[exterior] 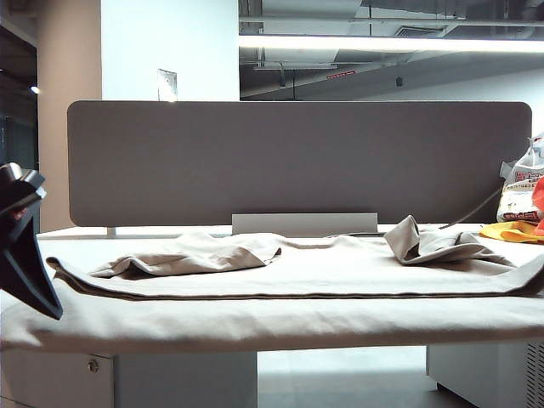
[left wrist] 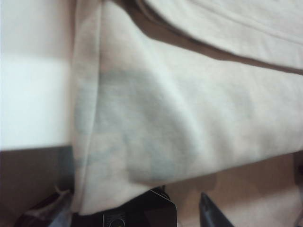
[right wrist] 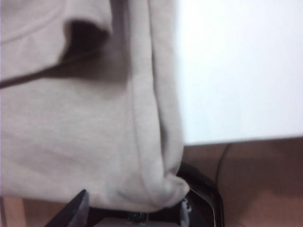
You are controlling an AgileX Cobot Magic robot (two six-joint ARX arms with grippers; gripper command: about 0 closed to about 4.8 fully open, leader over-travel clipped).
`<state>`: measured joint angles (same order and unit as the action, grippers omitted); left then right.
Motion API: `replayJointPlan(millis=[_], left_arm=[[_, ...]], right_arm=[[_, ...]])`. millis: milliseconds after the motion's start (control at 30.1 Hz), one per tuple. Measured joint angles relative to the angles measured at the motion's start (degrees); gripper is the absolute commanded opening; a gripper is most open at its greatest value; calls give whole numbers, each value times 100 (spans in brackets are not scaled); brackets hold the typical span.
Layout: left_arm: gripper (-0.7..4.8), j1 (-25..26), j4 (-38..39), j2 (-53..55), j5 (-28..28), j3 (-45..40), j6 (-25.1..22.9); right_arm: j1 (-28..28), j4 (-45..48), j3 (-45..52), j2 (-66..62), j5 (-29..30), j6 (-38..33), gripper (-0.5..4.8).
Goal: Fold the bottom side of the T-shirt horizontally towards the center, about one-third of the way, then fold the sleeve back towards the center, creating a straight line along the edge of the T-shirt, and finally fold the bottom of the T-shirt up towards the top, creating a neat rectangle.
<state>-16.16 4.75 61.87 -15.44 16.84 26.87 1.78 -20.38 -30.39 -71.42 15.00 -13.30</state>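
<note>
The beige T-shirt (exterior: 280, 276) lies spread across almost the whole white table (exterior: 76, 242). Its two sleeves are bunched at the far left (exterior: 191, 255) and the far right (exterior: 433, 244). A folded layer ends in a dark line across the middle. The bottom side of the T-shirt (exterior: 272, 327) runs along the table's front edge. My left gripper (left wrist: 131, 213) is open at a near corner of the shirt (left wrist: 142, 118), which lies between its fingers; its arm (exterior: 30, 272) shows dark at the far left. My right gripper (right wrist: 130, 209) is open, with the other near corner (right wrist: 94, 142) resting between its fingers.
A grey partition panel (exterior: 297, 161) stands along the table's back. At the back right sit a white-and-yellow plastic bag (exterior: 520, 195), something yellow (exterior: 510, 231) and a dark cable. A bare strip of table (right wrist: 236, 71) lies beyond the shirt's end; the brown floor (right wrist: 265, 189) shows below.
</note>
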Motion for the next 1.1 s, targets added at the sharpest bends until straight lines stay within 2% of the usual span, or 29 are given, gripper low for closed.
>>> replayJointPlan(millis=[66,166,465,532,864,1097], left_arm=[[328,0,-74,61,0,0,2],[256,0,-227,116,0,0,2],[55,0,-385,151,0,39,-13],[-8,0,-398,151,0,52,-48],[-6,0,-317,151,-111,157,-138],[-6,0,382,133,-146,925,-535]], right_arm=[[4,39,0,-9,-2,-20,242],[7,59,0,-57,-76,-28,231],[9,160,0,-166,-170,-42,12],[9,212,0,-166,-168,-39,-3],[9,317,0,-153,-35,-37,-3],[9,264,-184,286,57,-35,-3]])
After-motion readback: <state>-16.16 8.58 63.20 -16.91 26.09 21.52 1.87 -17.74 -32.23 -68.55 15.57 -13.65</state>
